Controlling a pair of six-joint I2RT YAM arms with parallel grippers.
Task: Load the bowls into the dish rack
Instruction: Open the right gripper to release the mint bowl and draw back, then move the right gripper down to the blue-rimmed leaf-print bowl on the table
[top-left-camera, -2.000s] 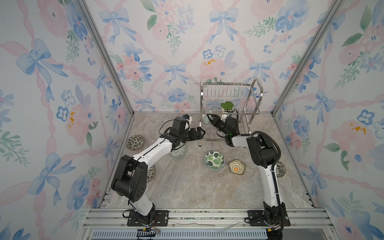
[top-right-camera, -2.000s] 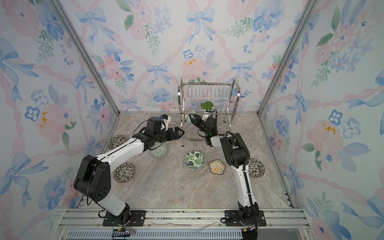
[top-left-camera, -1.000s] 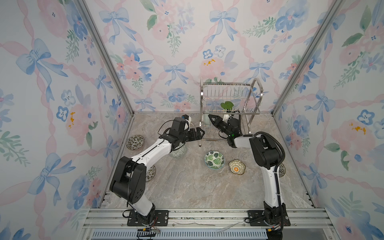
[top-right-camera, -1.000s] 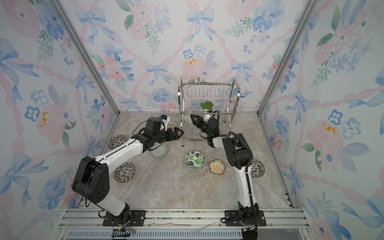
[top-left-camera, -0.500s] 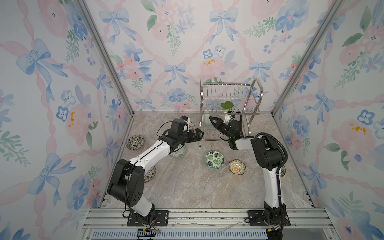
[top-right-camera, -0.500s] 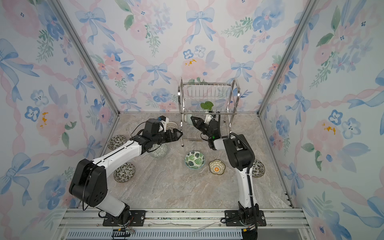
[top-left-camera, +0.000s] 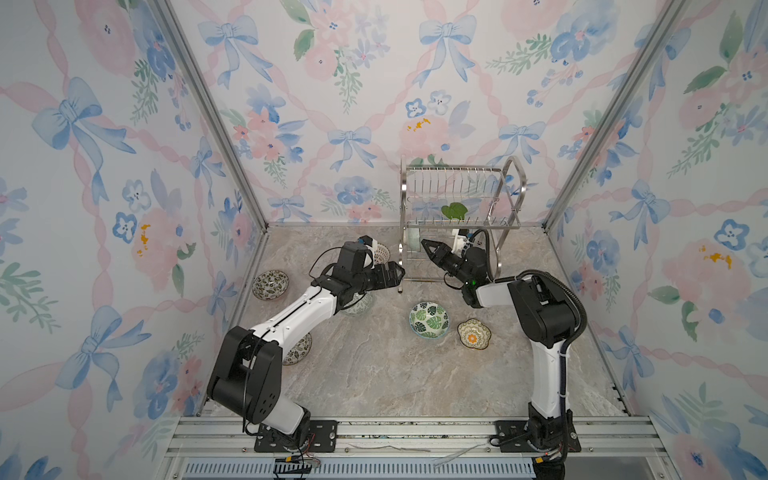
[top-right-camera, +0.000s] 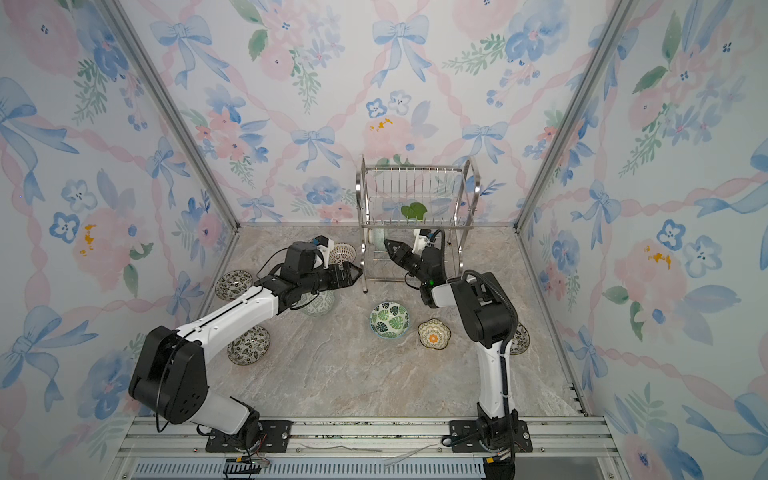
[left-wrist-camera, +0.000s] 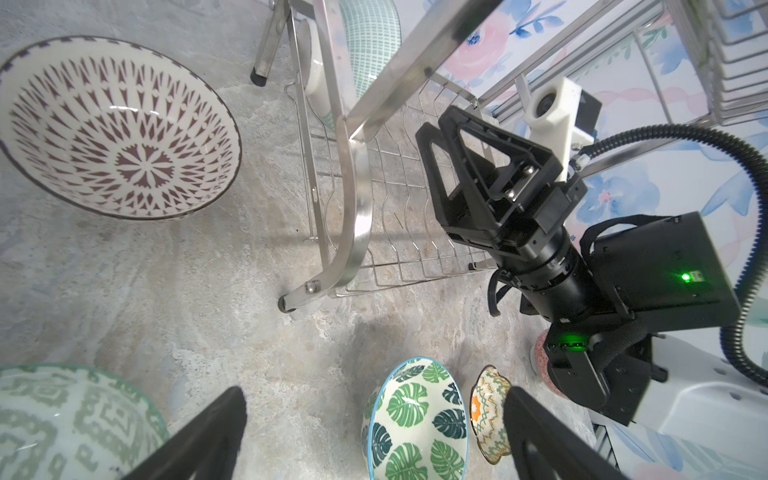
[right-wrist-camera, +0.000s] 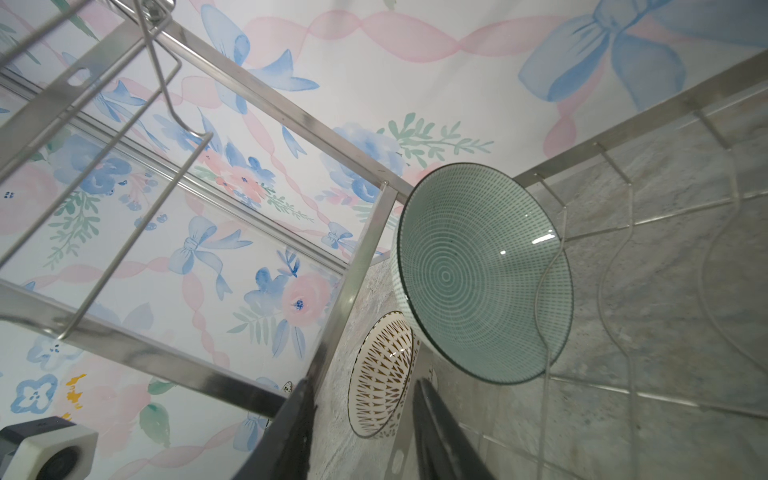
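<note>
Bowls (top-right-camera: 389, 319), seven, are being borne by marbled tabletop (top-right-camera: 340, 374) inside bow-papered walls (top-right-camera: 291, 83), one mint bowl (right-wrist-camera: 482, 274) by the one dish rack (top-right-camera: 415, 168); left gripper (left-wrist-camera: 374, 399) being held wide, right gripper (right-wrist-camera: 362, 384) part-open, both empty.

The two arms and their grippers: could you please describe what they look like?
The left arm and right arm have white link shells and bulky black joint housings. The left shows loose thin black wires. The right carries a black corrugated hose and a lit green lamp. The left gripper and right gripper are black with triangular cut-out jaws, and a white camera block sits beside each.
</note>
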